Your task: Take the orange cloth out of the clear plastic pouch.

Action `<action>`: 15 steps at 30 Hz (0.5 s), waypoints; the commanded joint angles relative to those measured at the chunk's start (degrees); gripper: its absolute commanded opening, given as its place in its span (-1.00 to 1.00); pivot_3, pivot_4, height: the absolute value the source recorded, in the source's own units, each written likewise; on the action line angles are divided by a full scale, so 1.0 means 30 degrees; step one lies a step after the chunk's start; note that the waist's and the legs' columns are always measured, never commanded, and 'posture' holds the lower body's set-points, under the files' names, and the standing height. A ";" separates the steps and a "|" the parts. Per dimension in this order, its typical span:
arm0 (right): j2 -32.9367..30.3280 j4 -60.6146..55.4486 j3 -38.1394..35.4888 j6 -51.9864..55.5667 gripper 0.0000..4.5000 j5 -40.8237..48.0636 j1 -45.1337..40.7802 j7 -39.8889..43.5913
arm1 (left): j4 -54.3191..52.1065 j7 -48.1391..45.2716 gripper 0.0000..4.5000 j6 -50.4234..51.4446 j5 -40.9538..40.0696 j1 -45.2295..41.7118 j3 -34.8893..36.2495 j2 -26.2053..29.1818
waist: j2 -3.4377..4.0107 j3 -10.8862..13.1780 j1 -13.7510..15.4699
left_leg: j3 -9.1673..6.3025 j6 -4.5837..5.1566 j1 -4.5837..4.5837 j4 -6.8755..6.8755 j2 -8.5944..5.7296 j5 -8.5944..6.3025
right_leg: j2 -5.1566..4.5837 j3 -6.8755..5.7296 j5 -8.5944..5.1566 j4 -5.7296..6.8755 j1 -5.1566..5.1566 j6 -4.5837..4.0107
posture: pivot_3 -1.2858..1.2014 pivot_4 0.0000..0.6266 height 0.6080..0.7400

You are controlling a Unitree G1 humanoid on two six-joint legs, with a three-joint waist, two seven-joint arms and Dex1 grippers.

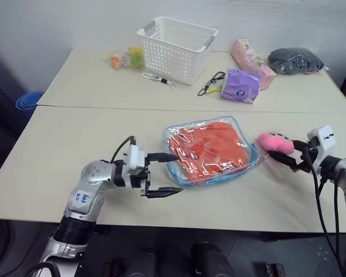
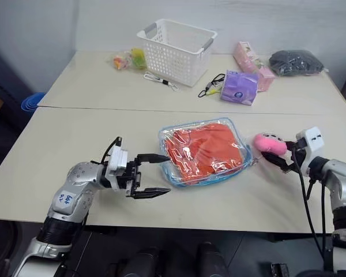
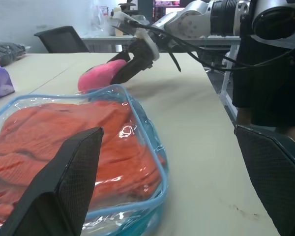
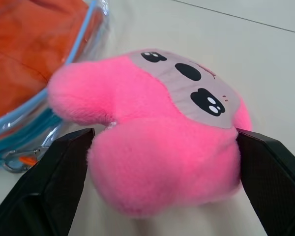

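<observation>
Two grippers with jaws spread, left gripper [image 1: 163, 173] just beside the clear plastic pouch [image 1: 211, 151], orange cloth [image 1: 207, 147] kept inside, pink plush toy [image 4: 157, 135] framed between the right gripper [image 4: 162, 196] jaws.

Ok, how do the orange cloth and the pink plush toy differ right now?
The orange cloth lies flat and wrinkled, sealed inside the clear plastic pouch; the pink plush toy sits loose and rounded on the table. The cloth is far larger. The toy sits between the right end effector's open fingers; the open left end effector is beside the pouch. Both are soft.
</observation>
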 commanded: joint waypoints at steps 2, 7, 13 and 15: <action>0.0201 0.0798 -0.0302 -0.0753 0.82 -0.0431 -0.0718 0.0229 | -0.0701 0.0222 1.00 -0.0380 -0.0072 0.0038 0.0006 -0.0239 | 0.0000 0.0000 -0.0201 | 0.0002 0.0000 0.0001 -0.0001 0.0000 0.0000 | 0.0000 0.0004 0.0000 0.0008 0.0000 0.0000 | 0.03 -0.52 1.00; 0.0378 -0.1509 -0.1232 -0.1233 0.10 0.0188 0.0829 0.0384 | -0.0298 0.0351 1.00 -0.0828 0.0319 -0.0225 -0.0177 -0.0502 | 0.0000 0.0000 -0.0172 | -0.0004 0.0000 -0.0004 -0.0005 0.0000 0.0000 | -0.0001 -0.0003 0.0000 0.0009 -0.0001 0.0001 | 0.03 -0.52 1.00; 0.1459 -0.7015 -0.3610 -0.3818 -0.73 0.1081 0.4382 -0.0359 | 0.0082 0.0440 1.00 -0.1287 0.0742 -0.0014 -0.0284 -0.0597 | 0.0001 0.0000 -0.0169 | -0.0009 -0.0001 -0.0010 -0.0011 0.0000 -0.0004 | 0.0002 -0.0005 0.0003 -0.0001 -0.0002 0.0006 | 0.03 -0.52 1.00; 0.2032 -0.8485 -0.4177 -0.5384 -0.73 0.1084 0.5364 -0.0438 | 0.0153 0.0499 1.00 -0.1396 0.0813 0.0054 -0.0296 -0.0633 | 0.0000 0.0000 -0.0173 | -0.0004 -0.0002 -0.0007 -0.0019 -0.0001 -0.0003 | 0.0001 0.0001 0.0004 0.0002 -0.0003 0.0007 | 0.03 -0.52 1.00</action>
